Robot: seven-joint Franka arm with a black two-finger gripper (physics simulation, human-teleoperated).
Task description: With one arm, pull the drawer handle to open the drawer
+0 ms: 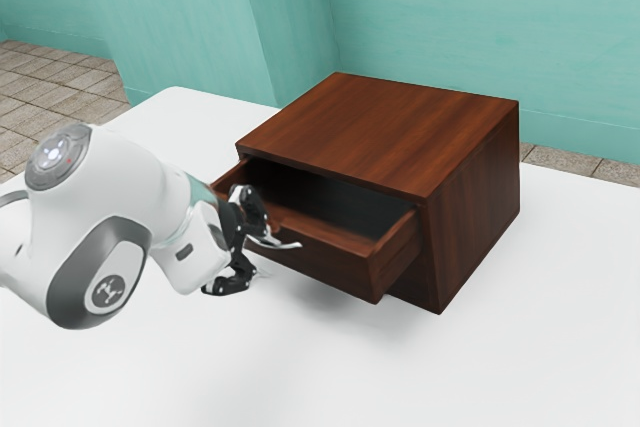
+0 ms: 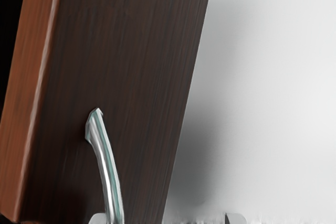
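Observation:
A dark wooden cabinet [image 1: 400, 137] stands on the white table [image 1: 450, 367]. Its drawer [image 1: 330, 257] is slid partly out toward the exterior view's left, and the dark inside shows behind its front. A curved silver handle [image 1: 283, 243] sits on the drawer front. My black gripper [image 1: 243, 247] is at that handle, open, its fingers spread above and below the bar. In the wrist view the drawer front [image 2: 115, 77] is close, and the handle [image 2: 105, 166] curves down to one fingertip [image 2: 100, 217]. The other fingertip [image 2: 233, 216] stands well apart from it.
The white and grey arm [image 1: 100, 237] comes in low from the exterior view's left. Bare table [image 2: 262, 103] lies beside the drawer front. Teal walls [image 1: 450, 17] rise behind the cabinet, and tiled floor [image 1: 50, 87] shows at the far left.

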